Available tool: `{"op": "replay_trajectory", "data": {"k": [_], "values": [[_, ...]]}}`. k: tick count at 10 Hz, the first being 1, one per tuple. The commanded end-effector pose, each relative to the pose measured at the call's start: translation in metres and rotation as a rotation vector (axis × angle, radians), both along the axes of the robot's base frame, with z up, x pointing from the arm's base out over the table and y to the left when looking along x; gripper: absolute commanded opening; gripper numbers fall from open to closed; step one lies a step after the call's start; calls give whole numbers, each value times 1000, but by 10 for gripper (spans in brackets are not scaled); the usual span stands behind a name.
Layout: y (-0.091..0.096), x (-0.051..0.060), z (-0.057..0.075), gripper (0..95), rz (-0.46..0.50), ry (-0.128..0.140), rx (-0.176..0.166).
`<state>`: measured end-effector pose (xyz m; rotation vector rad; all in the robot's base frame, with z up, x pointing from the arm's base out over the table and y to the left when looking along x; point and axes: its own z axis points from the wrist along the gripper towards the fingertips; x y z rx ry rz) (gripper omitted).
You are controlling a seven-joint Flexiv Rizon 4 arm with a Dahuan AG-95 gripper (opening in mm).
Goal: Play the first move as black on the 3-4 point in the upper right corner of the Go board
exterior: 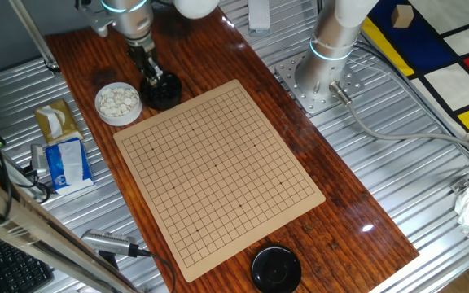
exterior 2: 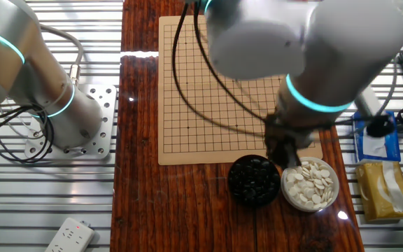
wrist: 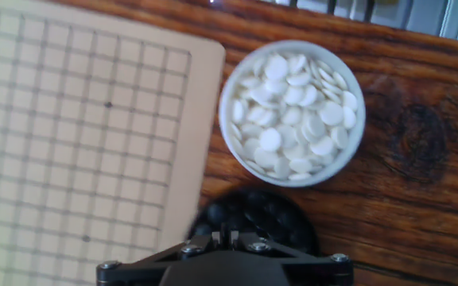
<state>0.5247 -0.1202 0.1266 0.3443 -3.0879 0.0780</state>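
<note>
Nearest the hand camera: claw [wrist: 230, 238] housing, filling the bottom edge, fingers hanging above the bowl of black stones [wrist: 253, 222] directly beneath. Cannot tell whether empty or pinching a stone; fingertips closed together against the dark stones in the hand view. Bowl of white stones [wrist: 293, 111] just beyond the claw, touching or nearly touching the black bowl. Go board [wrist: 78, 143] off to the claw's side, bare of stones.

Step in hand, by judgement: fetching one black stone. Next move calls for carrying a single stone across to the 3-4 point in the board's upper right corner.

Hard to make out: which corner counts as upper right, and any stone between the fingertips. Black lid [exterior: 276, 268] resting on the surface [exterior: 365, 228] well apart, past the board's far edge.
</note>
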Motion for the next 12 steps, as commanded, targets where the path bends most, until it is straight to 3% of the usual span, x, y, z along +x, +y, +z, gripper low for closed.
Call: {"op": "replay_trajectory", "data": {"k": [1,3,8,12], "values": [[21,10,-2,0,-33,-2,-12],[39,17,-7,0,-63,-6,-21],[61,56,-30,0,-102,-34,-15],[70,56,-59,0,-125,-68,-16]]}}
